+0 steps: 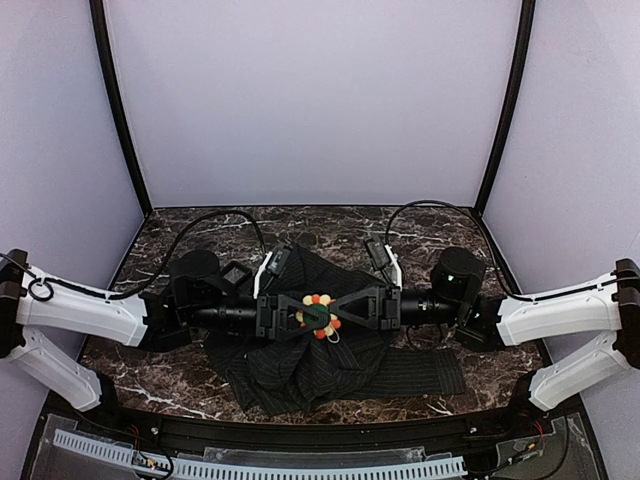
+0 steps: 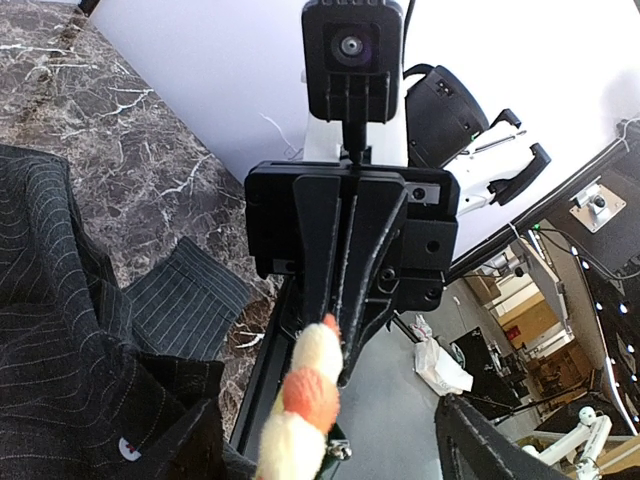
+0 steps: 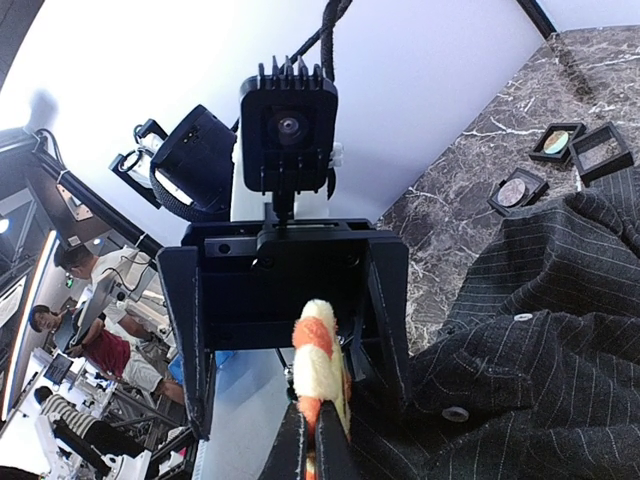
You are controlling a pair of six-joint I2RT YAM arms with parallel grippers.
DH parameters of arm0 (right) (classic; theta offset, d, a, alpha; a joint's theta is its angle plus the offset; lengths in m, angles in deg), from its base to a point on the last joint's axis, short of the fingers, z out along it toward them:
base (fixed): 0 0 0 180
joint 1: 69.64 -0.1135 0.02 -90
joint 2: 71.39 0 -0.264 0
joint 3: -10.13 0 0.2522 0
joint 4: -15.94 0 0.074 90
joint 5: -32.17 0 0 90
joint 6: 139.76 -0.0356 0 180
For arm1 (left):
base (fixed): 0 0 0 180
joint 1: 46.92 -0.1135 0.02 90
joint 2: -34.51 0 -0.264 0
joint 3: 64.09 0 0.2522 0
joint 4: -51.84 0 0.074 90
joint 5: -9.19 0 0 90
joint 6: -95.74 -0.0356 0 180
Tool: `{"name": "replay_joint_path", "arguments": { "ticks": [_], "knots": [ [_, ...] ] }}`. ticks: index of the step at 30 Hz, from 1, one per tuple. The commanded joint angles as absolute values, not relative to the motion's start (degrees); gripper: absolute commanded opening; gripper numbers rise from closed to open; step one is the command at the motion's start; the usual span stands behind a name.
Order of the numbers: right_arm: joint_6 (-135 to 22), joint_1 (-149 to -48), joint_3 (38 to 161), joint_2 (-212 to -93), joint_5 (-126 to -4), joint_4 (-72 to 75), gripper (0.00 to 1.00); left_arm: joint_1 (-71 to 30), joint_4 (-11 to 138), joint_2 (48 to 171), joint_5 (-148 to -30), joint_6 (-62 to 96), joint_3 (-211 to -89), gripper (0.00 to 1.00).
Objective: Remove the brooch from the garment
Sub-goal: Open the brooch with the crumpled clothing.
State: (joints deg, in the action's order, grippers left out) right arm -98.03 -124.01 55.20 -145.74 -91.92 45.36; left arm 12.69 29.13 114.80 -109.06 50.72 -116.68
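Currently the right claw [image 3: 308, 440] is pinching the brooch [image 1: 318, 312] by its edge, fingers narrowed onto the beads. The left claw [image 1: 295, 316] is hanging wide open around the same spot, gripping nothing. The brooch is tilted face up at the middle of the garment [image 1: 290, 370], which is lying crumpled on the bench [image 1: 200, 225]. By my judgement the grasp is done and the pulling free is remaining; whether the pin is out of the garment cannot be told. Small black boxes [image 3: 515, 190] are sitting beyond the garment. No readable writing is showing.
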Motion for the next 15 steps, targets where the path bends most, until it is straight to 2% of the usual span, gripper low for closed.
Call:
{"name": "replay_joint_path", "arguments": {
  "ticks": [1,5,8,10,15],
  "knots": [
    [-97.47,-123.54,54.39,-144.52,-91.58,46.95,0.0,11.85,29.42,110.96,-108.76,49.79,-114.1,0.75],
    [-97.78,-123.27,54.34,-144.6,-91.28,47.04,0.0,11.56,32.89,109.11,-108.6,48.35,-113.63,0.72],
    [-98.05,-123.08,54.34,-144.78,-91.09,47.18,0.0,11.55,34.72,108.48,-108.56,47.83,-113.43,0.63],
    [-98.1,-122.99,54.33,-144.74,-90.86,47.11,0.0,11.57,36.28,108.21,-107.81,47.46,-113.38,0.63],
    [-97.34,-122.97,54.18,-143.24,-86.99,44.65,0.0,11.61,47.27,104.27,-98.53,42.94,-113.26,0.75]
  ]
}}
